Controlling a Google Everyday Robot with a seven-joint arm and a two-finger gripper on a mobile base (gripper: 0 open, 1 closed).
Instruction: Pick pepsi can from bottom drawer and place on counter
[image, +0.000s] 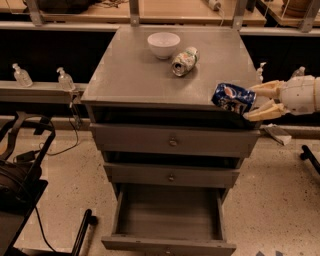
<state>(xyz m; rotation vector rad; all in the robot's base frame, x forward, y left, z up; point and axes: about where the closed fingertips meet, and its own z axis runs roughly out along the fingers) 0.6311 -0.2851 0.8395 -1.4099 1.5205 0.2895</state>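
One mark to call: a round red-and-white logo on the side of the small dark blue drink can (233, 98), right of centre in the frame, at the front right corner of the dull grey metal tabletop (145, 75). No lettering on it can be made out. The pale gripper (250, 102) is at the right edge, fingers (262, 89) clamped above and below that can's end. The pale green-and-white can (184, 61) lying at upper centre: print unreadable.
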